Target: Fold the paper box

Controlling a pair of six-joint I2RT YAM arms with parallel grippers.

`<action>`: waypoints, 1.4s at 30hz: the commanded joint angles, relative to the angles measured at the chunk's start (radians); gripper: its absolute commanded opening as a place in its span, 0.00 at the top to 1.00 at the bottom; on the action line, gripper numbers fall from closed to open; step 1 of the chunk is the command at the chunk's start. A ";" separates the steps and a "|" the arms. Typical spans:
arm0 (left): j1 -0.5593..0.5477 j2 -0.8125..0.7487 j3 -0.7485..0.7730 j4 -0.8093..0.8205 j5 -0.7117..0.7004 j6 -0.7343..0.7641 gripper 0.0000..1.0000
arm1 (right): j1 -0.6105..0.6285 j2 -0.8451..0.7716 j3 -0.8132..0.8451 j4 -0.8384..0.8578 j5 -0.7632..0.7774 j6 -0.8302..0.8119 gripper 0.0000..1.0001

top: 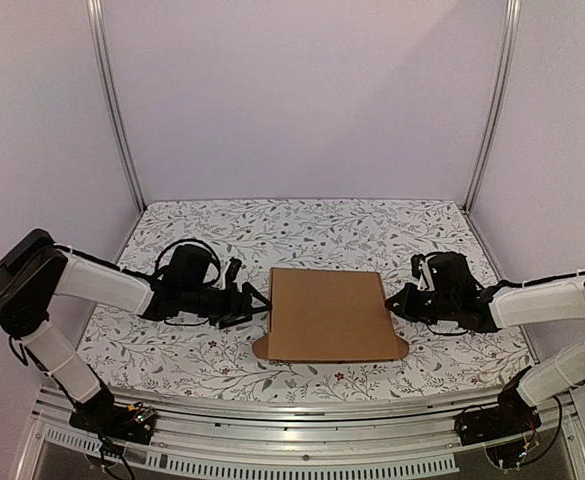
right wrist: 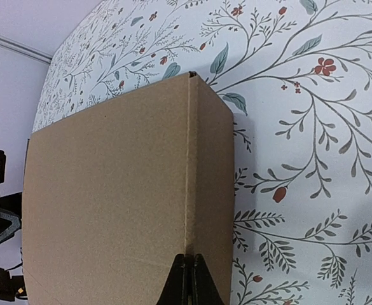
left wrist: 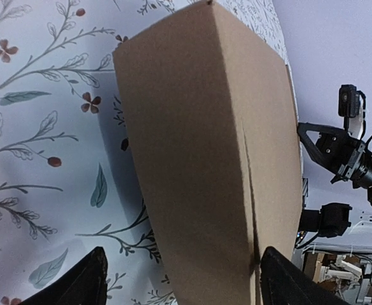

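Note:
The paper box (top: 327, 315) is a plain brown cardboard box lying closed and flat on the middle of the table, with small rounded tabs sticking out at its two near corners. My left gripper (top: 259, 300) is open at the box's left side. In the left wrist view (left wrist: 182, 287) its fingers are spread wide, with the box's side wall (left wrist: 205, 127) between them. My right gripper (top: 392, 300) is shut at the box's right side. In the right wrist view its closed tips (right wrist: 189, 259) touch the top right edge crease of the box (right wrist: 122, 190), with nothing held between them.
The table is covered by a floral cloth (top: 192, 350). White walls and aluminium posts (top: 117, 110) enclose the back and sides. A metal rail (top: 292, 430) runs along the near edge by the arm bases.

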 commanded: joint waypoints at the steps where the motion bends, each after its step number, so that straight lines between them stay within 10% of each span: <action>1: 0.010 0.072 -0.005 0.183 0.079 -0.087 0.18 | -0.010 0.009 -0.056 -0.196 0.053 -0.034 1.00; 31: 0.004 0.453 -0.043 0.983 0.262 -0.539 0.16 | -0.010 -0.028 -0.065 -0.198 0.044 -0.038 1.00; 42: 0.003 0.589 -0.043 1.244 0.277 -0.697 0.34 | -0.010 -0.030 -0.065 -0.226 0.044 -0.036 1.00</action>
